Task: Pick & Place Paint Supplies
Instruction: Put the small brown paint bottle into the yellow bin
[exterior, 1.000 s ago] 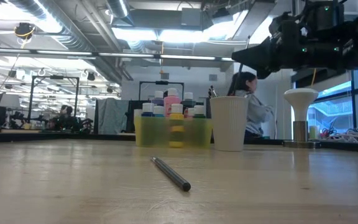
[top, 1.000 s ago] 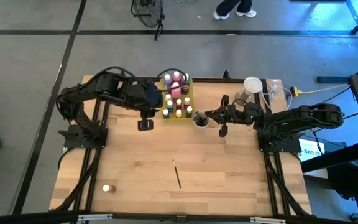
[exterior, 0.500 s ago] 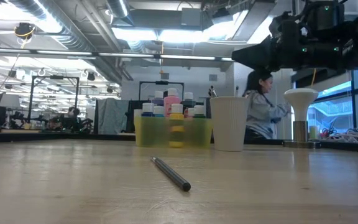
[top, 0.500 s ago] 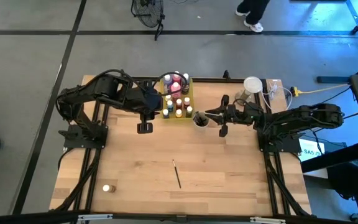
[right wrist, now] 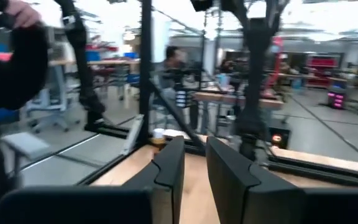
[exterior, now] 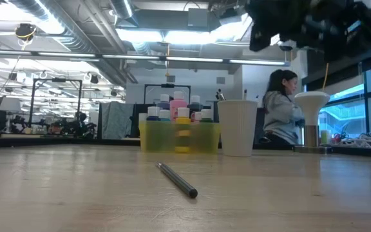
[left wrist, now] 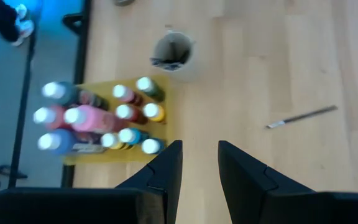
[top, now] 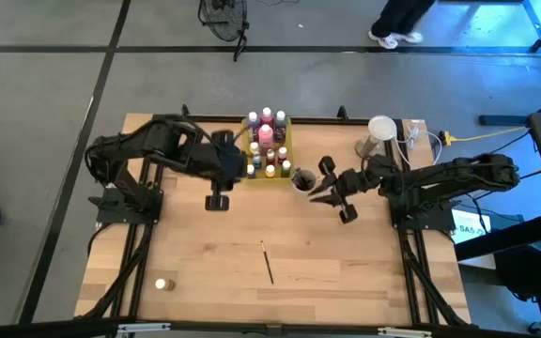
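No legible writing on paint bottles (top: 266,143) or tray (top: 287,150).

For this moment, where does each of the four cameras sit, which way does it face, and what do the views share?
High view: overhead, looking straight down; both arms show, left gripper, right gripper.
Low view: at table-top height, looking level across the wooden table into the room; a dark arm shows at the top.
Left wrist view: above the table, looking down past its two dark fingers.
Right wrist view: level, facing the room past its own fingers.
Shared: the translucent yellow tray of paint bottles, the pale ribbed cup and the loose dark brush show in the high, low and left wrist views.
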